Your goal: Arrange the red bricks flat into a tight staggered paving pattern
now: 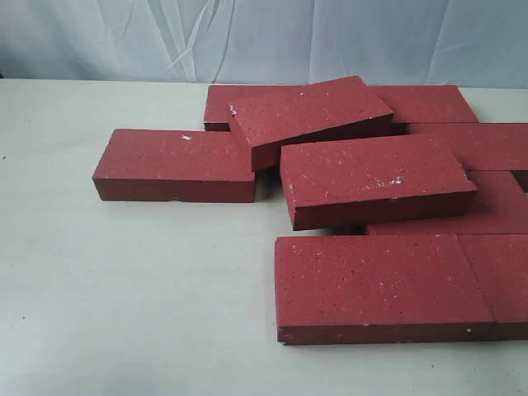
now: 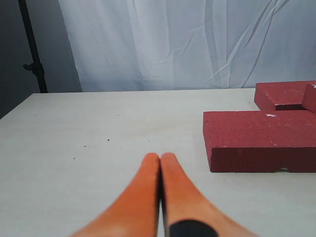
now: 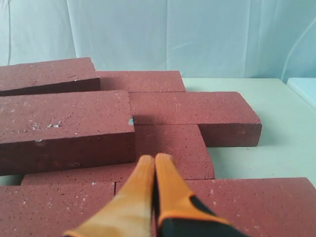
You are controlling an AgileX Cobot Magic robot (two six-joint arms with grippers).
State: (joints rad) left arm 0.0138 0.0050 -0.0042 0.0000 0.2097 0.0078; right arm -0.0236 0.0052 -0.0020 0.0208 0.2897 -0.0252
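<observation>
Red bricks (image 1: 379, 285) crowd the right side of the pale counter (image 1: 124, 313), some flat and edge to edge, two propped askew on their neighbours, while one lone brick (image 1: 173, 165) lies flat at the heap's left edge. That lone brick looks like the likely next piece. Its long axis runs across the exterior view, and it sits on the left arm's side, so the left jaws are the nearer. Seen from the left wrist, they are pressed fully together and hold nothing, with the orange fingertips (image 2: 150, 165) well above bare counter and the brick ahead and off to one side, not touching. The right jaws are likewise closed and empty, hanging above the heap. Every brick is dark red, rough and flecked with white chips.
</observation>
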